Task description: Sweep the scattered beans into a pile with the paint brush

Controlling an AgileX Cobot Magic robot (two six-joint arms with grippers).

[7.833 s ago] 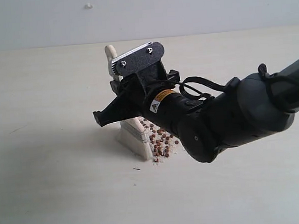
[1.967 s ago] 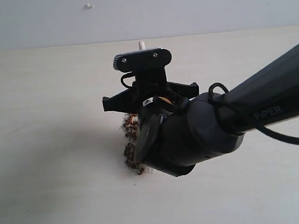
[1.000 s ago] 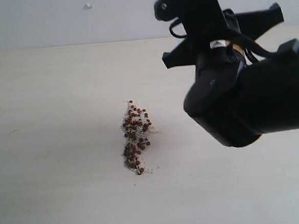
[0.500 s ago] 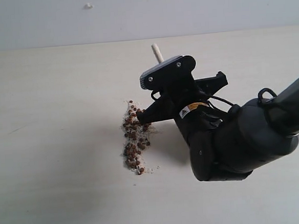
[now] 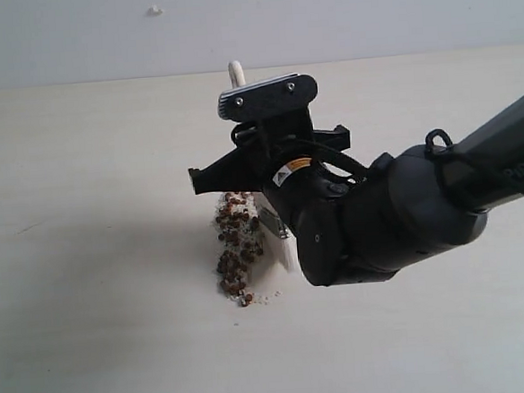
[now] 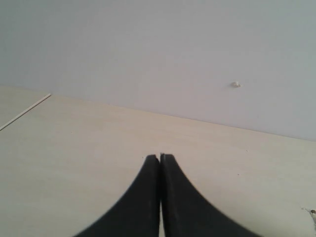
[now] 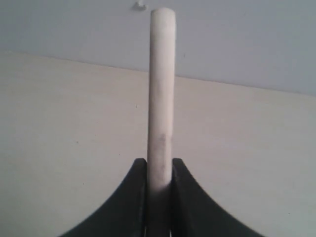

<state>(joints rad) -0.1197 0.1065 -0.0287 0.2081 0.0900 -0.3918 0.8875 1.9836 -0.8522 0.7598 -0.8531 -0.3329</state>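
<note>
A pale beige wooden table [image 5: 93,352] with a smooth matte top fills most of the scene. Along its far edge stands a plain light grey wall [image 5: 366,14], which meets the table in a straight horizontal line. A small white lump [image 5: 154,10] sticks to the wall, left of centre and well above that line. On the left part of the table lies a faint thin dark streak [image 5: 26,228], slightly slanted. A soft grey shadow [image 5: 148,245] spreads over the table's middle. The left wrist view shows a thin straight pale seam [image 6: 24,112] running across the table top.
</note>
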